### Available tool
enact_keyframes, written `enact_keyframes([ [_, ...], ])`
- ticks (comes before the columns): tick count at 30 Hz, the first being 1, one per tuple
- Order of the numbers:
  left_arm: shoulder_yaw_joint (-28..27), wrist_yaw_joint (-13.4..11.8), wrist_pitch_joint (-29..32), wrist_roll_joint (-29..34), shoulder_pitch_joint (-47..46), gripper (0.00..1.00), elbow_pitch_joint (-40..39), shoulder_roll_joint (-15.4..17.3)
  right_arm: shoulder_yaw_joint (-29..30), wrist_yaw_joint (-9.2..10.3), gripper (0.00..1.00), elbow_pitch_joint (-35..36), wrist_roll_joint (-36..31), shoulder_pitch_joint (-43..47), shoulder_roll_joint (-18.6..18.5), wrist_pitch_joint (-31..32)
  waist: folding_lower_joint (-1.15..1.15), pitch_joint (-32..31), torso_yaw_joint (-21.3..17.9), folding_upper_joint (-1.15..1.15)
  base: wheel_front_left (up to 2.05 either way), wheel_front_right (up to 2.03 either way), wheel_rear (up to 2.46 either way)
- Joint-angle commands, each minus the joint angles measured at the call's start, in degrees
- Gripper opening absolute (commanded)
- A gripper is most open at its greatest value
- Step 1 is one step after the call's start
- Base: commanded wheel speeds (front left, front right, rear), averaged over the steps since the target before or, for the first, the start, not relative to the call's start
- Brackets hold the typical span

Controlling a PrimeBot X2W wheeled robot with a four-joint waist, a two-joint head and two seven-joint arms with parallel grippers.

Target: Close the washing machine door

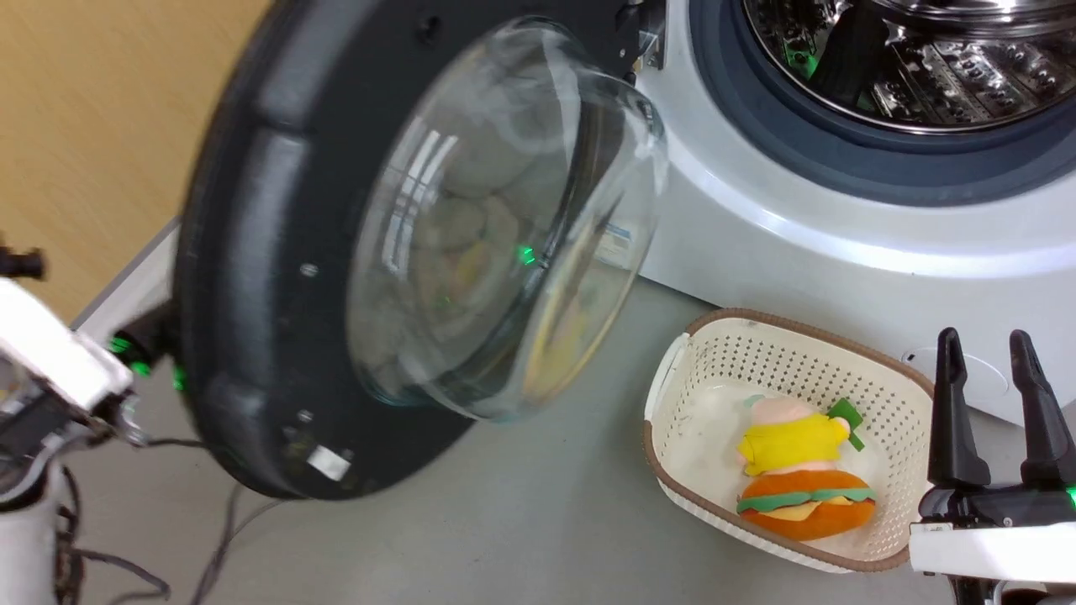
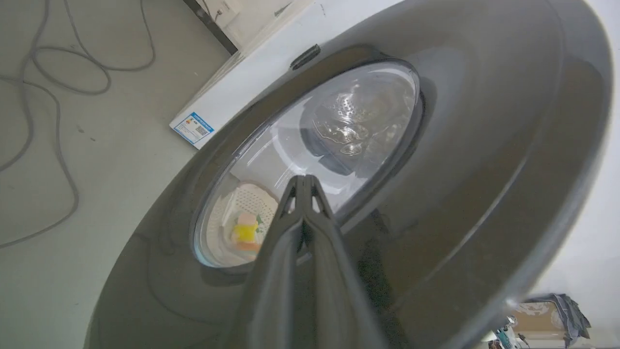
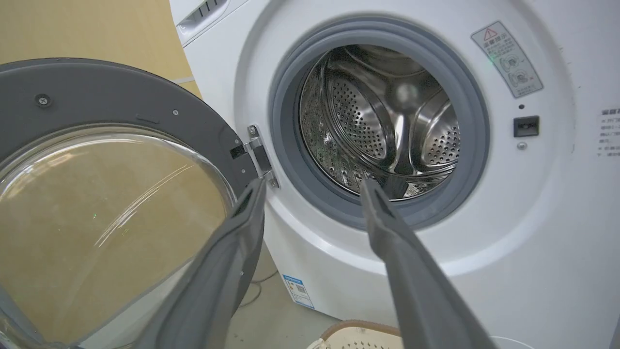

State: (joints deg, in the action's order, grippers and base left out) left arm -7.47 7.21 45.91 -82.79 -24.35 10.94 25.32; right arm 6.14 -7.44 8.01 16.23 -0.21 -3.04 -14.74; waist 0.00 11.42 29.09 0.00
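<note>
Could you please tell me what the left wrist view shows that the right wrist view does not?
Left wrist view: the outer face of the washing machine door, the left gripper with jaws together pointing at its glass, and loose cables on the floor. Right wrist view: the steel drum, grey gasket, hinge, warning label, and the right gripper with jaws apart. Both: the open door, the white front of the washing machine, its blue sticker and the cream basket.

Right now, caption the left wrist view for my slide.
Shut left claw at the glossy outer face of the washing machine door.
</note>
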Motion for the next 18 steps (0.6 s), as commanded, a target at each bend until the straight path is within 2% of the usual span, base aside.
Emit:
enact_keyframes([
  [1, 0.9, 0.3, 0.4, -0.2, 1.0, 0.0, -1.1, -0.7, 0.0, -0.05, 1.0, 0.0, 0.5, 0.6, 0.2, -0.3, 0.0, -0.1, 0.1, 0.0, 0.0, 0.0, 0.0],
  [8, 7.6, 0.3, 1.7, -1.1, 5.1, 0.0, -9.7, -4.3, 0.0, -0.05, 1.0, -0.4, 0.8, 0.4, 0.2, -0.3, 0.0, -1.0, -1.3, 0.0, 0.0, 0.0, 0.0],
  [18, 14.6, 0.3, 1.8, -2.0, 8.4, 0.0, -16.5, -8.2, 0.1, -0.05, 1.0, -0.8, 1.5, -0.3, 0.2, -0.3, 0.0, -1.5, -9.7, 0.0, 0.0, 0.0, 0.0],
])
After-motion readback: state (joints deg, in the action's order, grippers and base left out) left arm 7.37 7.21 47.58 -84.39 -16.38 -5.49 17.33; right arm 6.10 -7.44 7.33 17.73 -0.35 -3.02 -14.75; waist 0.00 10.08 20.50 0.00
